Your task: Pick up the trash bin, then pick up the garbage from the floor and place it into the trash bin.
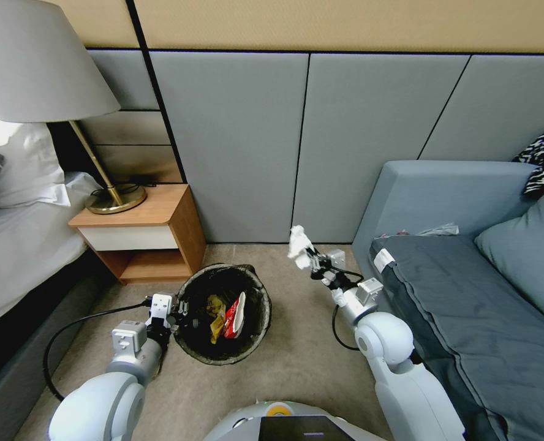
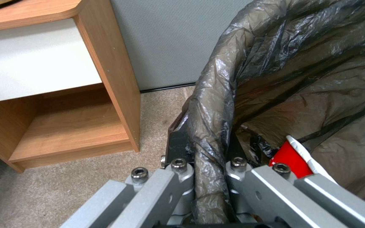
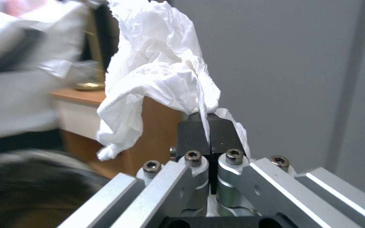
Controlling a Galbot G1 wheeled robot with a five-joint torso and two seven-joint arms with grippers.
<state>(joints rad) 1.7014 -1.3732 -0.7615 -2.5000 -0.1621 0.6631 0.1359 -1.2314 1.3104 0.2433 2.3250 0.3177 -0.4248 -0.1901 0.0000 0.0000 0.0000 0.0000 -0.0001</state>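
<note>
Trash bin (image 1: 189,343) on beige carpet (image 1: 296,367), rim pinched by left gripper (image 1: 177,313); right gripper (image 1: 309,260) clamps tissue (image 1: 298,245) near sofa (image 1: 468,294).

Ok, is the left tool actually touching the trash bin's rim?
Touching. In the left wrist view the left tool is shut on the trash bin, its pads pinching the bag-covered rim with no gap.

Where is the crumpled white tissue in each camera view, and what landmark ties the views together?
Head view: crumpled white tissue pinched in the right gripper, raised right of the trash bin.
Left wrist view: not in it.
Right wrist view: tissue hangs above the shut fingertips.
Shared landmark: wooden nightstand.
</note>
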